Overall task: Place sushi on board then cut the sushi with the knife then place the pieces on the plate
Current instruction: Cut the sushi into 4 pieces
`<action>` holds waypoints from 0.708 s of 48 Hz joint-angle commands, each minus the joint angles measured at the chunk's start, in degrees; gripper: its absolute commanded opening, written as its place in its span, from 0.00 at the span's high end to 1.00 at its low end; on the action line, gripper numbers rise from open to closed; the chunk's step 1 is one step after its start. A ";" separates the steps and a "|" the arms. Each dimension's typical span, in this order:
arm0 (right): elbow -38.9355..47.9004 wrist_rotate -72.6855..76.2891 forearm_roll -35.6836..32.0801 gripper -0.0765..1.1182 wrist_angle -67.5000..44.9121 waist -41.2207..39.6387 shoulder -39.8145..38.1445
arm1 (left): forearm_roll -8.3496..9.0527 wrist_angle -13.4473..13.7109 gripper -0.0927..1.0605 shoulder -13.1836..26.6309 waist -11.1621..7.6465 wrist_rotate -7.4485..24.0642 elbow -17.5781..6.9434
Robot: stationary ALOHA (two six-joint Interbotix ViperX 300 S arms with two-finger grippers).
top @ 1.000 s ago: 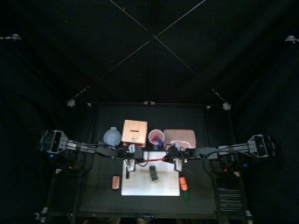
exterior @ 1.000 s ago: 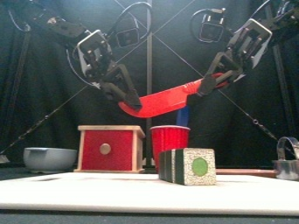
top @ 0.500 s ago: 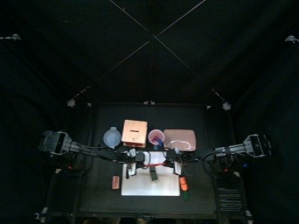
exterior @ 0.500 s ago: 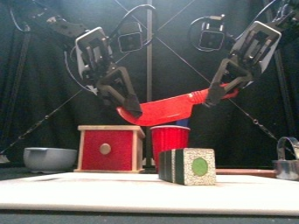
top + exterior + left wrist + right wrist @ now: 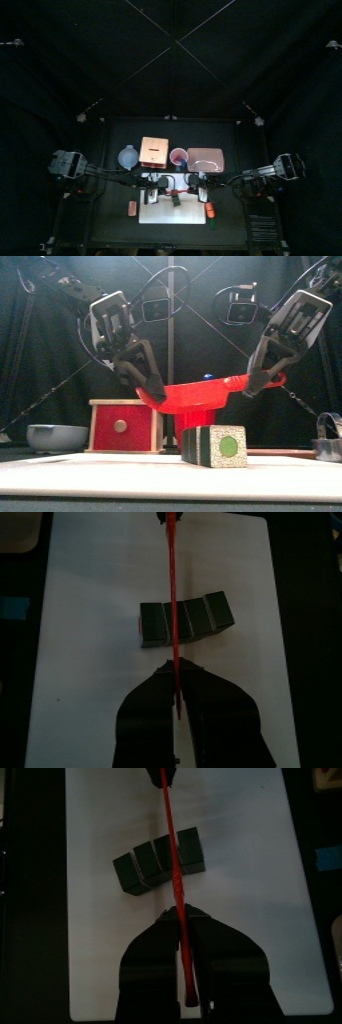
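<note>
L gripper (image 5: 175, 672) & R gripper (image 5: 179, 918) both pinched tight on red knife (image 5: 173, 582), one each end. Knife hangs over sushi roll (image 5: 201, 617) on white board (image 5: 94, 632).

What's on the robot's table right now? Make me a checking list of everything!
Surface: white cutting board on the black table.
Job's things: sushi roll in one piece on the board; red knife held level above it, not touching; pink tray behind the board.
Clutter: wooden box, red cup and blue-grey bowl behind the board; metal cutter at the right; two small orange toys beside the board.
Grippers: left gripper and right gripper each shut on one end of the knife.
Cables: black ones looping over both arms.
Surroundings: black curtains.
</note>
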 commanded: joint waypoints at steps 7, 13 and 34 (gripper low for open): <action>-0.88 0.09 -0.18 0.62 -0.18 -0.62 -0.09 | -0.18 -0.26 0.56 0.35 -0.09 -0.09 -1.76; -0.88 0.09 -0.18 0.62 -0.18 -0.70 0.26 | -0.53 -0.26 0.56 0.88 -0.18 -0.09 -1.93; -0.88 0.00 -0.44 0.62 -0.18 -0.79 1.41 | -0.53 -0.26 0.56 2.11 0.00 -0.09 -2.29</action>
